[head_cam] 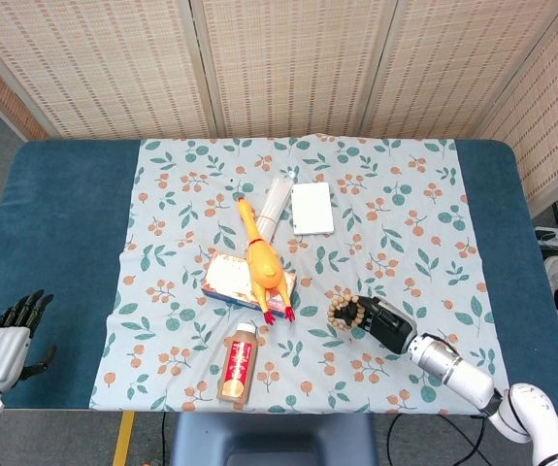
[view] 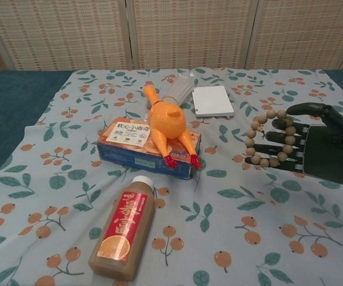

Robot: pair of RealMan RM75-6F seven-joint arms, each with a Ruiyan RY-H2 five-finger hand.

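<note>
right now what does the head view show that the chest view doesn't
Only the head view shows the left hand, open and holding nothing off the floral cloth, over the blue table edge. Only the chest view makes the label on the orange drink bottle and the printing on the box distinct. Both show the right hand with the bead bracelet looped on its fingers, and the rubber chicken.
</note>
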